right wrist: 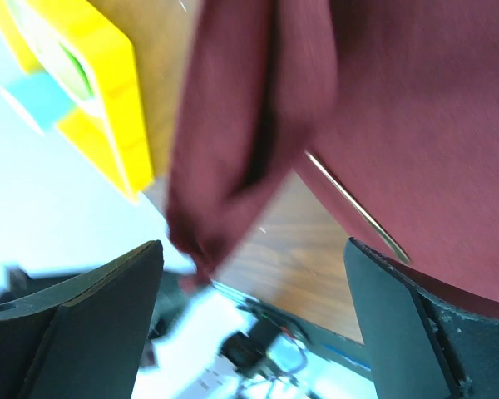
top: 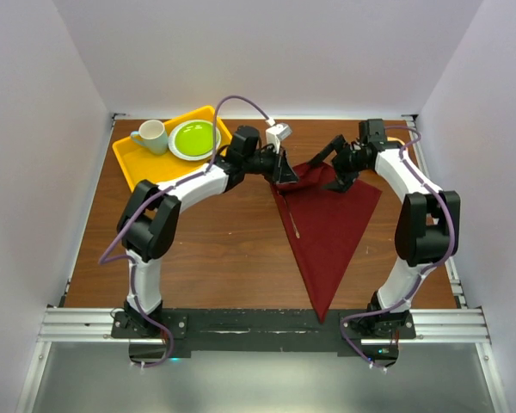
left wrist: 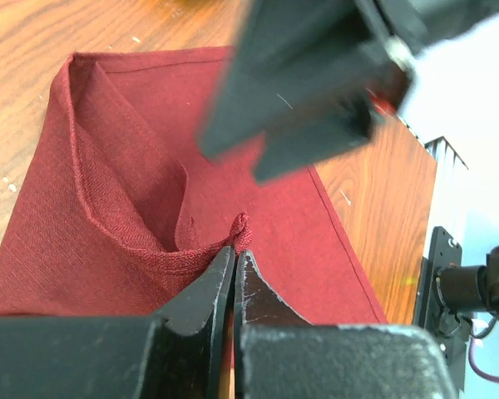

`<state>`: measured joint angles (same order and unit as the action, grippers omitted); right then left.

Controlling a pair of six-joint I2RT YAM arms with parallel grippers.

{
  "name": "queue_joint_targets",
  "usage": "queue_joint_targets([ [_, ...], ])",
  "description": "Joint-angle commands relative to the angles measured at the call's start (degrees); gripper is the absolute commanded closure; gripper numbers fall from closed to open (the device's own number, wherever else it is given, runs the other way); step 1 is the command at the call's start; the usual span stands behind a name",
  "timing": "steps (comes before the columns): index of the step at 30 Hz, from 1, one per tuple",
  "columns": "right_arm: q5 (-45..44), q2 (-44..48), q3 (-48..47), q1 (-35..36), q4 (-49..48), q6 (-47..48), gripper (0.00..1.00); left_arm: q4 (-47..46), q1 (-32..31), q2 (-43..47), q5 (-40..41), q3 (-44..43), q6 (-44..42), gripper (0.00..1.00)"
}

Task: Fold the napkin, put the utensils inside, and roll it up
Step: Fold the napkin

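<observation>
The maroon napkin [top: 327, 232] lies folded in a long triangle, its tip towards the near edge. The thin fork [top: 292, 217] lies on its left part. My left gripper [top: 285, 172] is shut on a raised fold of the napkin at its far left corner; the left wrist view shows the fingertips [left wrist: 237, 249] pinching the cloth [left wrist: 133, 191]. My right gripper [top: 332, 168] is open and empty over the napkin's far edge. In the right wrist view its gripper [right wrist: 254, 274] is wide apart, with the lifted napkin [right wrist: 416, 125] and the fork [right wrist: 358, 212] beyond it.
A yellow tray [top: 138, 163] stands at the far left with a pale mug [top: 152, 136] and a green plate [top: 194, 138] on it. The tray [right wrist: 108, 108] also shows in the right wrist view. The wooden table [top: 206, 249] lies between the arms.
</observation>
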<state>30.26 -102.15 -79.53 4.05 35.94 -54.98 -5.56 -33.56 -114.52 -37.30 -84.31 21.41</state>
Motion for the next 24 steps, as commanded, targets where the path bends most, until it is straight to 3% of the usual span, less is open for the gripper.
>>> queue_joint_targets([
  [1,0.8,-0.2,-3.6,0.2,-2.4,-6.7,0.1,-3.3,-0.5,4.2,-2.3,1.9,-1.1,0.94],
  [10,1.2,1.9,-2.4,3.0,-0.3,-8.8,0.31,-3.7,-1.4,3.8,-3.3,1.5,-0.7,0.92],
  [24,-10.0,2.7,-7.0,2.2,14.4,10.8,0.3,-3.0,-2.4,6.9,-4.4,6.6,-0.8,0.91],
])
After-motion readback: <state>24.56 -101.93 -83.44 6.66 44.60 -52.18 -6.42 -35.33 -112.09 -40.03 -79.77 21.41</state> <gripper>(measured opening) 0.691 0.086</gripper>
